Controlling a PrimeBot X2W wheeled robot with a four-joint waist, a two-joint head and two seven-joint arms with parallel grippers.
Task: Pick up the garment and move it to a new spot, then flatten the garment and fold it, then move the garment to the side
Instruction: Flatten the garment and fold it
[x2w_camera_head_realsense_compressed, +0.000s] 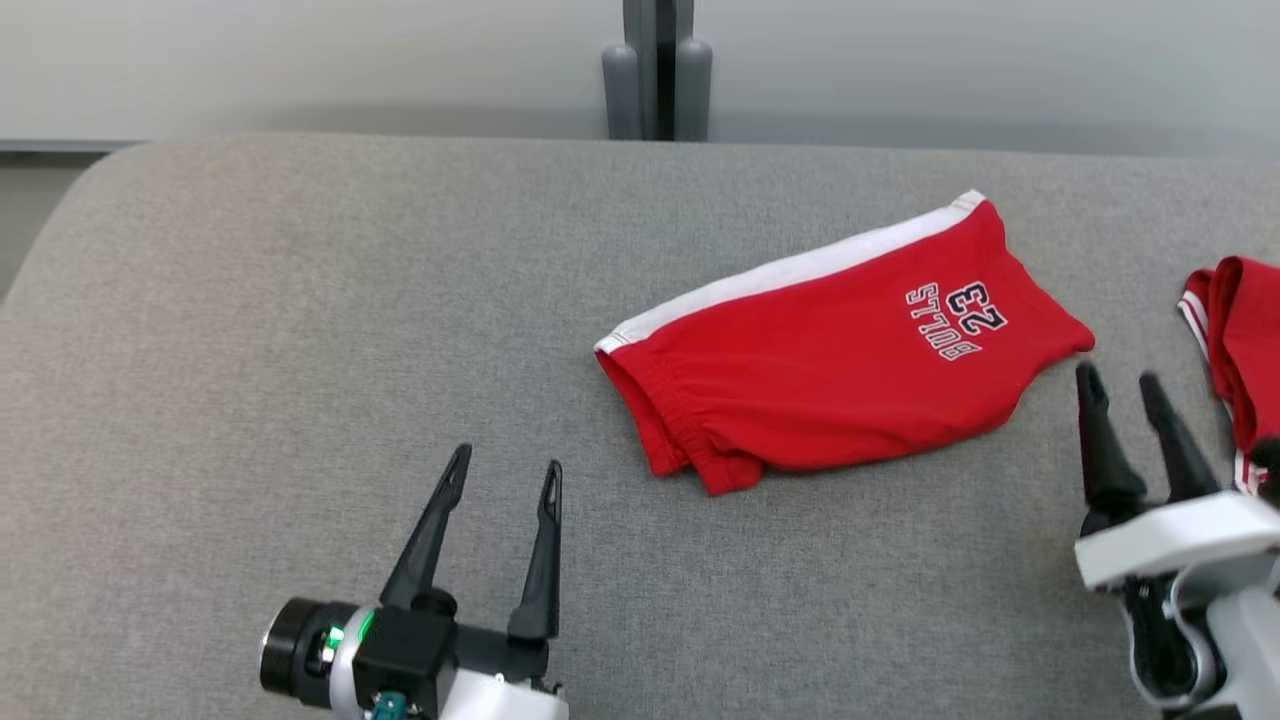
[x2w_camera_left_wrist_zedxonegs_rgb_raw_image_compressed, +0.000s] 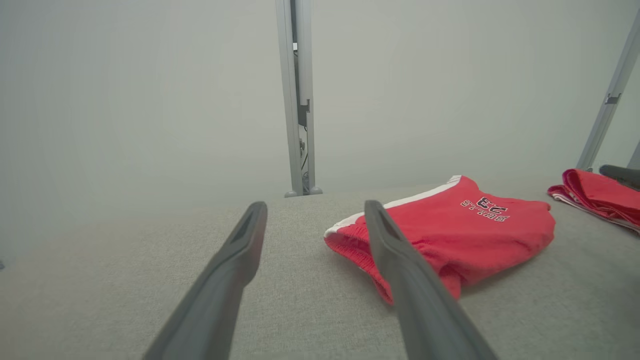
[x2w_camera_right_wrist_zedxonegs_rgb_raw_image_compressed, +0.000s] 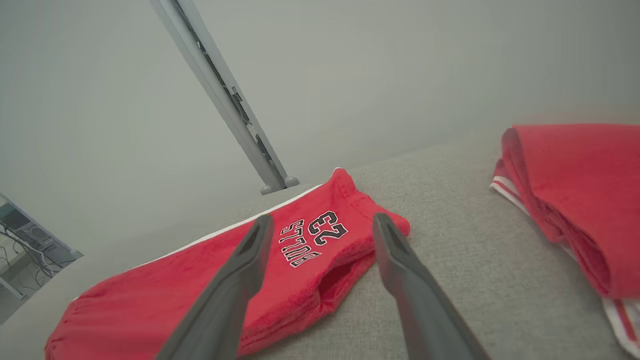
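The garment (x2w_camera_head_realsense_compressed: 840, 345) is a pair of red shorts with a white side stripe and "BULLS 23" print, lying folded on the grey table right of centre. It also appears in the left wrist view (x2w_camera_left_wrist_zedxonegs_rgb_raw_image_compressed: 450, 230) and the right wrist view (x2w_camera_right_wrist_zedxonegs_rgb_raw_image_compressed: 210, 280). My left gripper (x2w_camera_head_realsense_compressed: 505, 470) hovers open near the front left, well clear of the waistband end, with nothing between its fingers (x2w_camera_left_wrist_zedxonegs_rgb_raw_image_compressed: 235, 270). My right gripper (x2w_camera_head_realsense_compressed: 1120, 378) stands open just off the garment's right end, its fingers (x2w_camera_right_wrist_zedxonegs_rgb_raw_image_compressed: 400, 280) empty above the leg hem.
A second red garment (x2w_camera_head_realsense_compressed: 1235, 340) with white striped trim lies folded at the table's right edge, close beside my right gripper; it shows in the right wrist view (x2w_camera_right_wrist_zedxonegs_rgb_raw_image_compressed: 575, 200) too. A grey post (x2w_camera_head_realsense_compressed: 657, 70) stands behind the table's far edge.
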